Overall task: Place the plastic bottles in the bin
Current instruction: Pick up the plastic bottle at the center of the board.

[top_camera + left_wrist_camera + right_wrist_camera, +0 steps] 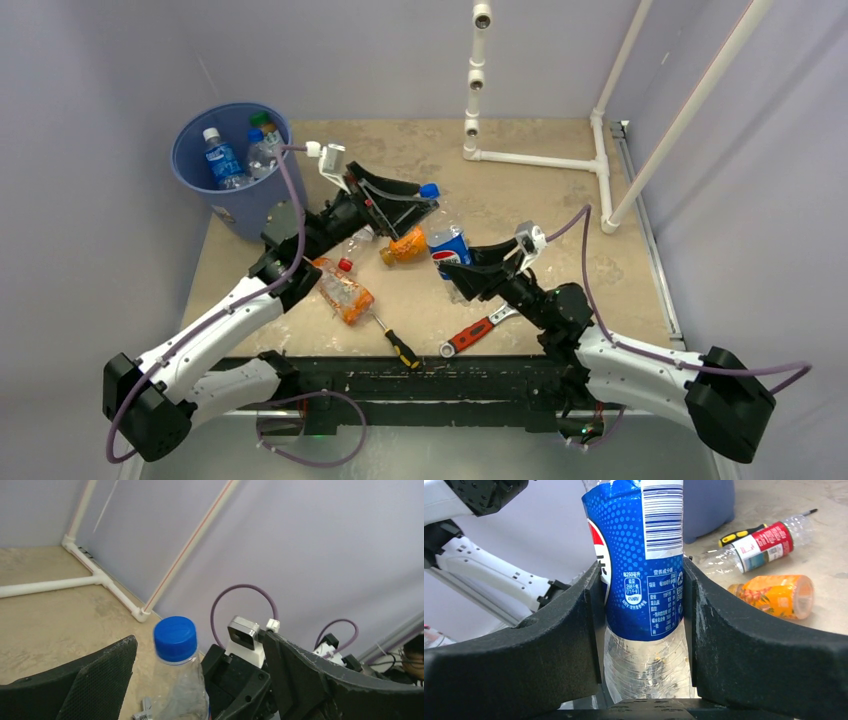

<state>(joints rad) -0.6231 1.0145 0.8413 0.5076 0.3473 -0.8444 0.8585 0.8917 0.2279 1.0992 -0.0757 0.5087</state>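
Note:
The blue bin (190, 165) stands at the far left corner with three bottles (222, 160) inside. My left gripper (432, 198) is open around an upright clear bottle with a blue cap (175, 639). There are gaps on both sides of the bottle between the fingers (100, 675). My right gripper (458, 262) is shut on a blue-labelled bottle (644, 555), which it holds upright at mid-table (448, 245). An orange bottle (404, 246) and a clear red-capped bottle (343, 290) lie between the arms. Both also show in the right wrist view, the orange one (776, 596) and the red-labelled one (764, 542).
A yellow-and-black screwdriver (397, 342) and a red-handled wrench (475, 332) lie near the front edge. A white pipe frame (540, 158) stands at the back right. Walls close in the table on three sides.

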